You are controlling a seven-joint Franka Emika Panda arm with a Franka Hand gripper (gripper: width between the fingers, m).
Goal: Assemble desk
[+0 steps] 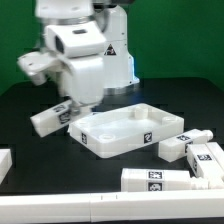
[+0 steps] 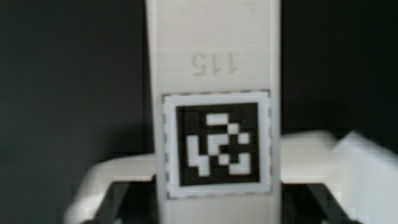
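Item: black table (image 1: pixel 195 105), carrying a white plastic rimmed rectangular desk top (image 1: pixel 105 145) at centre, hollow side up. White robot hand (image 1: pixel 85 98) is lowered over a chunky white square-section tagged leg (image 1: pixel 52 117) (image 2: pixel 210 60), near the top's corner on the exterior view's left; its fingers grip it. Further loose white legs: two (image 1: pixel 185 144) (image 1: pixel 207 157) by the top's right corner, one (image 1: pixel 158 181) in front. We see bare table behind the top's far edge.

The exterior camera faces me across the bench (image 1: pixel 200 105), raised, at middling range. My wrist camera looks straight down, very near, onto one tagged leg (image 2: pixel 214 60) — the leg (image 1: pixel 48 120) both views share.
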